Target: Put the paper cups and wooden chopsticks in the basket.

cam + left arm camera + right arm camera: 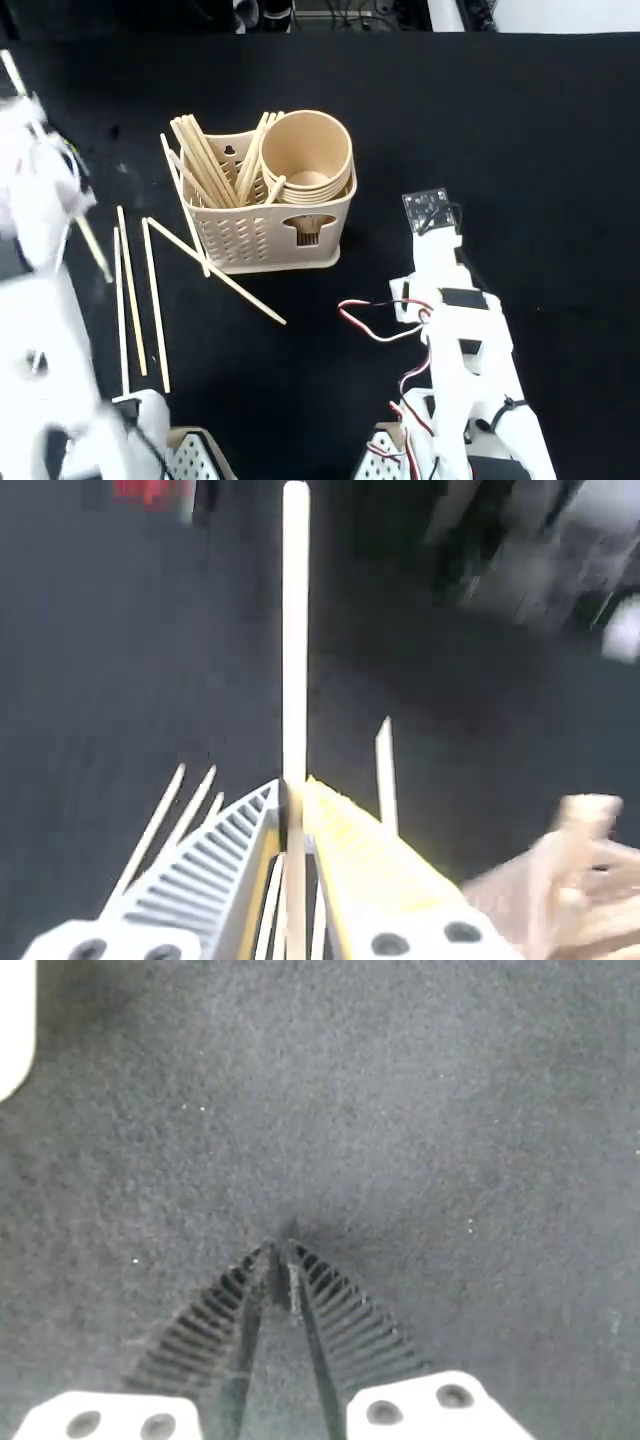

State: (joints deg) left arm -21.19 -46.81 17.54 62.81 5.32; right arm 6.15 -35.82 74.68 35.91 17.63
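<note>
We see a matt, perforated plastic basket (250, 235), smooth paper cups (306, 150), pale bare-wood chopsticks (132, 290), and rough, felt-like black cloth (400, 1110) underneath.

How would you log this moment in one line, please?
left gripper: shut on chopstick | right gripper: shut, empty, over table | basket: cups and chopsticks inside | loose chopsticks: on table beside basket

A black tabletop (520, 130), matte and faintly speckled, lay under everything. Past its far edge sat a tangle of dark cables (350, 12) beside a pale surface (570, 14).
</note>
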